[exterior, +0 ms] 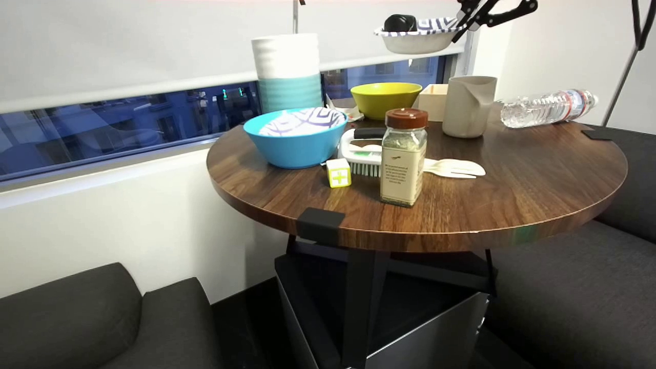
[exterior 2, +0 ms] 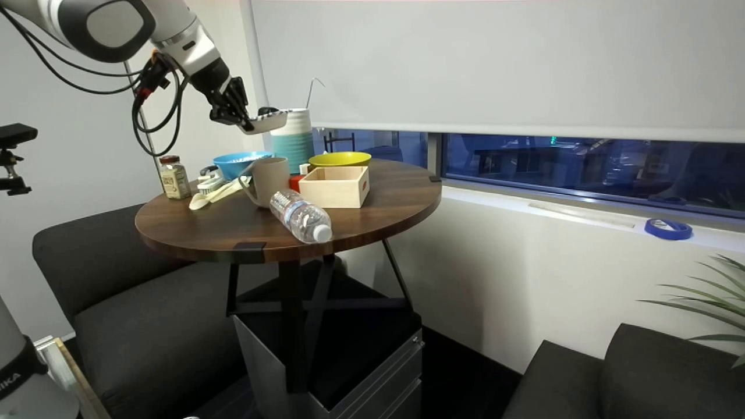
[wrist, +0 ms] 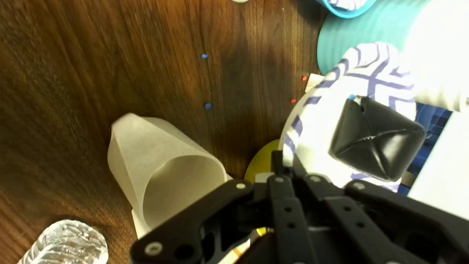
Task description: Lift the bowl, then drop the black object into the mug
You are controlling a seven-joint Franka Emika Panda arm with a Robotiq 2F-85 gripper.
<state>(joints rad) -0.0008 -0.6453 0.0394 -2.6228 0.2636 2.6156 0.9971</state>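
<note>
My gripper (wrist: 287, 165) is shut on the rim of the white bowl (wrist: 315, 150) with dark stripes. It holds the bowl in the air above the table; the bowl also shows in both exterior views (exterior: 417, 45) (exterior 2: 270, 122). The black object (wrist: 377, 139), a shiny faceted piece, lies inside the bowl, away from the fingers. It shows above the rim in an exterior view (exterior: 400, 23). The cream-white mug (wrist: 146, 161) stands on the table, lower than the bowl and to its left in the wrist view. The mug also shows in both exterior views (exterior: 467, 110) (exterior 2: 272, 177).
A yellow bowl (exterior: 385, 100), a wooden box (exterior 2: 334, 189) and a lying water bottle (exterior 2: 300, 215) are around the mug. A blue bowl (exterior: 297, 148), lidded jar (exterior: 404, 159), brush (exterior: 365, 168), cube (exterior: 338, 173) and tall teal-white vase (exterior: 288, 72) also stand on the table (exterior: 538, 189).
</note>
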